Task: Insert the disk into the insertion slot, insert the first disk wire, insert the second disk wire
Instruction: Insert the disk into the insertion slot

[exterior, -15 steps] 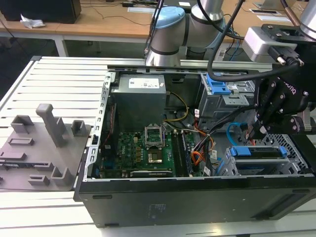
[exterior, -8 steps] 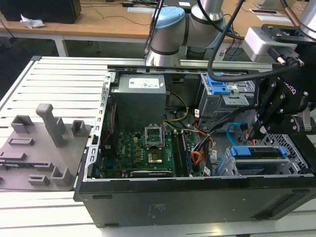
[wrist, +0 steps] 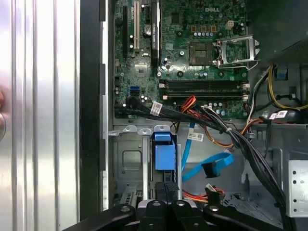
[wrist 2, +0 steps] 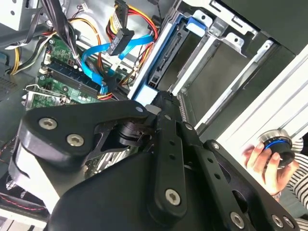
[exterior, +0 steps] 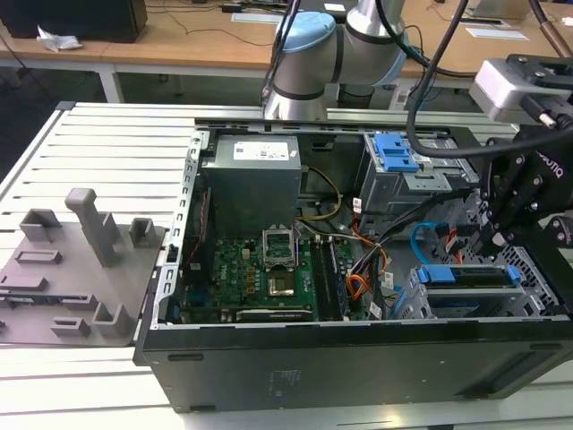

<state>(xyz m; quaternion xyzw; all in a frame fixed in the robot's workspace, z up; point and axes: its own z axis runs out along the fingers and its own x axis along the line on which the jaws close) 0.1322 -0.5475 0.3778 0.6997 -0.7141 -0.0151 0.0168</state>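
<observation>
Blue plastic frames the disk, which sits down in the insertion slot. That slot is the low grey cage with round holes in its side, at the exterior view's right of the open computer case on the ribbed metal desk. From how it lies, the disk looks seated or very nearly so. The hand hangs over the disk's end with its fingers narrow, close together. In the first wrist view their tips are at the carrier's blue tab; I cannot tell whether they pinch it or only press on it.

Neither cable looks plugged into the disk. The second disk wire, a thin flat light blue loop, lies loose just beside the cage. A black plug on the red, yellow and orange wire bundle dangles near it above the bare metal case floor.

By my judgement the disk is dense and rigid and will not take knocks well. It is best held by the carrier's rails or tab, not the labelled face. The blue wire is light and floppy and would bend away if gripped along its length, so the stiff plug at its end is the place to hold.
</observation>
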